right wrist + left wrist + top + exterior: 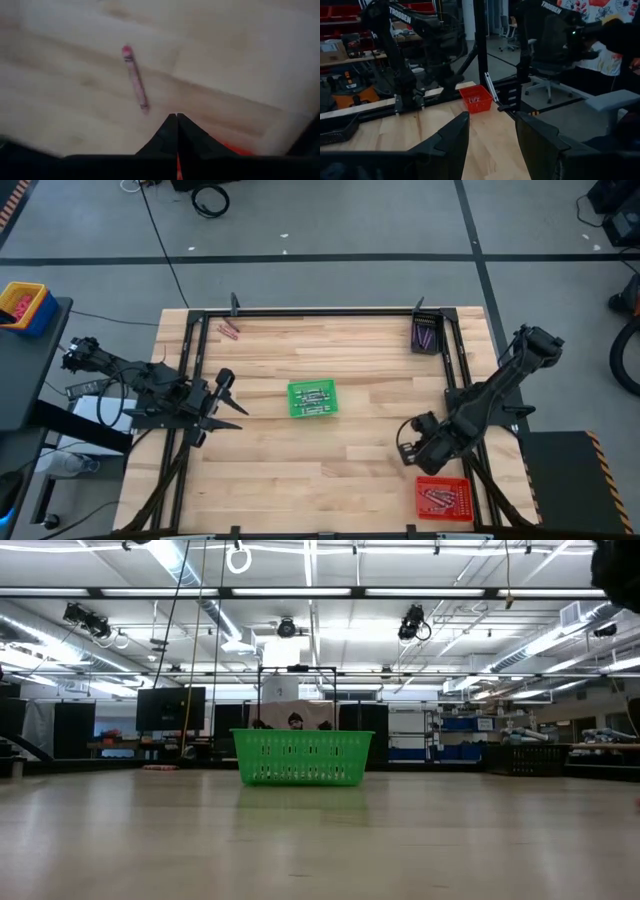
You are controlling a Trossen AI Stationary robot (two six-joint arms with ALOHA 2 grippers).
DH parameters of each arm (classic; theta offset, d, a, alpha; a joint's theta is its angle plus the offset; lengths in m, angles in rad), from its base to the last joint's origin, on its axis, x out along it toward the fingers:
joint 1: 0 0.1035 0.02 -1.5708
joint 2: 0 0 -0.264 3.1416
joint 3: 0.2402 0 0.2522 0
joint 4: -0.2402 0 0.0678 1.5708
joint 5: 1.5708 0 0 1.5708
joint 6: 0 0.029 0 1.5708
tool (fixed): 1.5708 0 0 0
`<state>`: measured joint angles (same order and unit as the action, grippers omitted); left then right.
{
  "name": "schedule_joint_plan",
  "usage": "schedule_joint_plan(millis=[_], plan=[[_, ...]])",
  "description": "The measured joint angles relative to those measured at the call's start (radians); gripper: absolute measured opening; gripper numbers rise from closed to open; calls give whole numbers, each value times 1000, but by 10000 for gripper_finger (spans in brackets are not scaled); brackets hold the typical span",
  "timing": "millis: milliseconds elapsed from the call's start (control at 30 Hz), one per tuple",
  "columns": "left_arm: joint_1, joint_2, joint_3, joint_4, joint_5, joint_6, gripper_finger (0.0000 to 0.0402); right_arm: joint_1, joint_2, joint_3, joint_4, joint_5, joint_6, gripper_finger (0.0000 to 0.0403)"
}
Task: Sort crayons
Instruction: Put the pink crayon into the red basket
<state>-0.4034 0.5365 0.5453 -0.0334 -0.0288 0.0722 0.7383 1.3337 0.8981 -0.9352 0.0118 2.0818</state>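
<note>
Wood table [330,470], two dark arms at work, sort well along by the look of it. L arm waits at the table's left edge, left gripper [222,392] with fingers [451,142] spread apart and nothing btwn them. R arm reaches in from the right side; right gripper [410,442] hovers low over bare wood near the red tray [443,498], its two tips [176,131] pressed together, holding nothing.

Three trays, biggest things on the top after the arms: green tray [312,399] at centre w/ pale crayons [314,394] inside; red tray at the near right corner w/ reddish sticks; dark tray [424,334] at the far right corner w/ purple ones.

Still loose: one reddish-pink crayon [135,77] lying flat on the wood just ahead of the right gripper's closed tips, apart from them, and a small reddish cluster [229,330] at the far left corner of the table. Judgement: most crayons binned; the loose reds are what's left, prob. bound for the red tray.

Writing: "TROSSEN" in white reads on the arm links [402,14] in the left wrist view. Crayon's wrapper print too small to read.
</note>
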Motion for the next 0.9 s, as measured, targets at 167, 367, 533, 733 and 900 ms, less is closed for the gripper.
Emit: schedule_joint_plan(millis=[167,367,533,733,900], plan=[[0,0,0,9,0,27,173,-12,147,68,152,165,-104,12],[0,0,0,16,0,95,173,-98,472,197,607,224,-566,11],[0,0,0,31,0,182,173,-155,708,455,559,83,-814,4],[1,0,0,53,0,238,173,-144,874,670,431,-12,-1022,6],[1,-1,0,68,0,238,173,-127,902,716,354,-20,-1025,6]])
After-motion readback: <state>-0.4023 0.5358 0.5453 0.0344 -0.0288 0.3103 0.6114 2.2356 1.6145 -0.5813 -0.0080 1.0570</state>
